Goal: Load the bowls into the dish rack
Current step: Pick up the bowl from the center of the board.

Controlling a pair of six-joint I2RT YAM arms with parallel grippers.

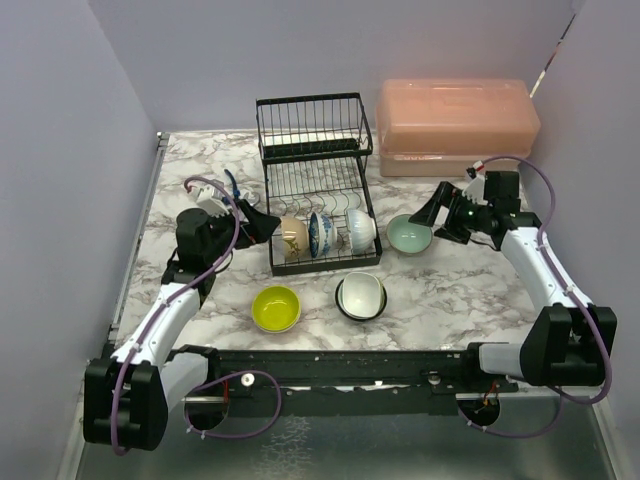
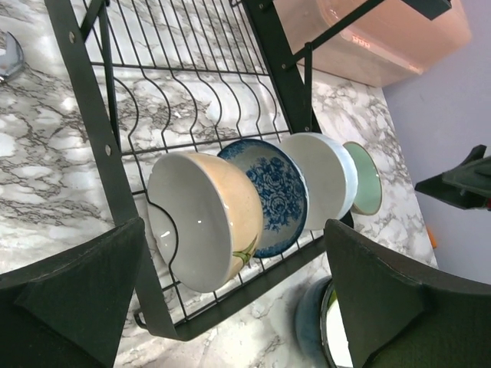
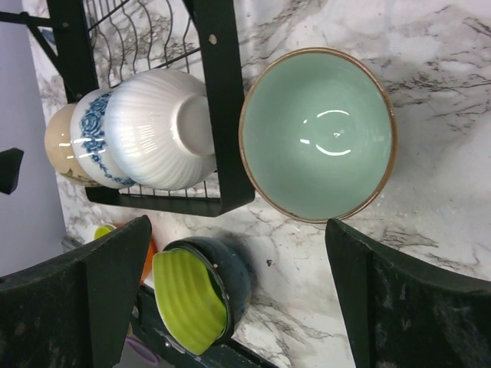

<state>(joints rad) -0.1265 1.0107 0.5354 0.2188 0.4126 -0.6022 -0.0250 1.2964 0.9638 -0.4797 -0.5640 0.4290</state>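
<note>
The black wire dish rack (image 1: 312, 150) stands mid-table. Its lower tier holds a beige bowl (image 1: 292, 239), a blue-patterned bowl (image 1: 320, 232) and a white bowl (image 1: 360, 228) on edge; they also show in the left wrist view as the beige bowl (image 2: 219, 222), the blue-patterned bowl (image 2: 276, 192) and the white bowl (image 2: 322, 180). A pale teal bowl (image 1: 409, 235) (image 3: 318, 134) sits upright on the table right of the rack. A yellow-green bowl (image 1: 276, 308) and a dark-outside bowl (image 1: 360, 296) (image 3: 234, 280) sit in front. My left gripper (image 1: 262, 224) (image 2: 234, 230) is open, empty, left of the beige bowl. My right gripper (image 1: 437, 215) (image 3: 238, 230) is open, empty, by the teal bowl.
A pink translucent lidded box (image 1: 455, 125) stands at the back right, behind the right gripper. A small blue-handled item (image 1: 232, 186) lies left of the rack. Purple walls close in the table on three sides. A sliver of orange (image 3: 146, 261) shows by my right gripper's left finger.
</note>
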